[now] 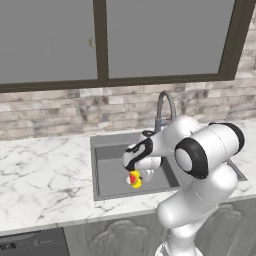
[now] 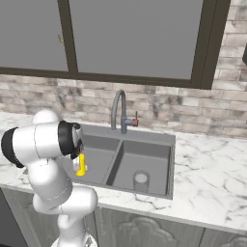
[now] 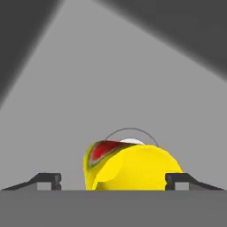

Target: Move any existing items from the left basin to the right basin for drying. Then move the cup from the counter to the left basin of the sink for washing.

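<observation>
The yellow cup with its red mark is down inside the left basin of the grey sink, right under my hand. My gripper reaches into that basin from above and is open. In the hand view the cup lies between the spread fingertips, with a gap on its left side, and the round pale drain ring shows just behind it. From the right base view the cup peeks out beside my arm in the left basin. A translucent grey tumbler stands in the right basin.
The arched grey tap rises behind the sink's divider, close to my forearm. White marble counter stretches to the left and also to the right. A brick wall and dark window frames stand behind.
</observation>
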